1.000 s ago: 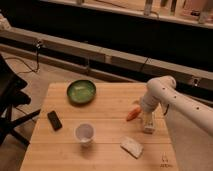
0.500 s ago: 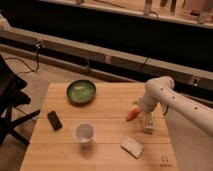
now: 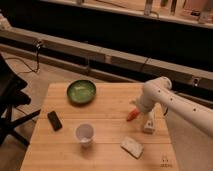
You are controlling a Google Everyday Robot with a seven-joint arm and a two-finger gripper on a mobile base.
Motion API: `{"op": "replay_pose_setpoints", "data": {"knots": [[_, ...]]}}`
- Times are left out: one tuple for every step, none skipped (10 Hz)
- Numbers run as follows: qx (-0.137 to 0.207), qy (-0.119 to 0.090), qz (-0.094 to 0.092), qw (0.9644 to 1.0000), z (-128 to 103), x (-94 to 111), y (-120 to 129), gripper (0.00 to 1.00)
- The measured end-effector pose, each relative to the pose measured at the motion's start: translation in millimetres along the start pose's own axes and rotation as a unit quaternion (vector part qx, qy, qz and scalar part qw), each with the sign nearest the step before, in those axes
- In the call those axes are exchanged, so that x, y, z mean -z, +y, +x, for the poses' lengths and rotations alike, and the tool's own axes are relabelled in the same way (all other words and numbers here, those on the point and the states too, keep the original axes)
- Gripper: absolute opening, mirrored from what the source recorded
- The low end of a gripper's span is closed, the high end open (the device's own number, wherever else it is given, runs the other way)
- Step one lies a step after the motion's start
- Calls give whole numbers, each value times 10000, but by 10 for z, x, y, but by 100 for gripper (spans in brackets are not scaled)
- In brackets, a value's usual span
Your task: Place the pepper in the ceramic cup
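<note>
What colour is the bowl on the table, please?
Green bowl, camera view; the gripper is beside the pepper at right.

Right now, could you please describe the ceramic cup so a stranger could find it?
On the wooden table, look toward the near edge, left of the claw at the pepper. The ceramic cup stands between a black device and a pale flat object: small, white and round, narrower than the green bowl behind it.
</note>
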Motion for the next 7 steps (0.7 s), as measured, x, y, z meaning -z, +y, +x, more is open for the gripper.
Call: {"op": "replay_pose_setpoints", "data": {"knots": [[11,95,-2,10000,4,-46,-33,80],[23,181,-22,9998,16,-87,-58,80],[-3,209,-74,9998,30,-156,-113,80],[3,162,-133,9998,54,-201,-126,80],[-22,167,-213,9996,114,-231,-140,80],[-44,146,-298,9994,168,-292,-194,80],[-80,110,-386,9992,207,-351,-202,80]]}}
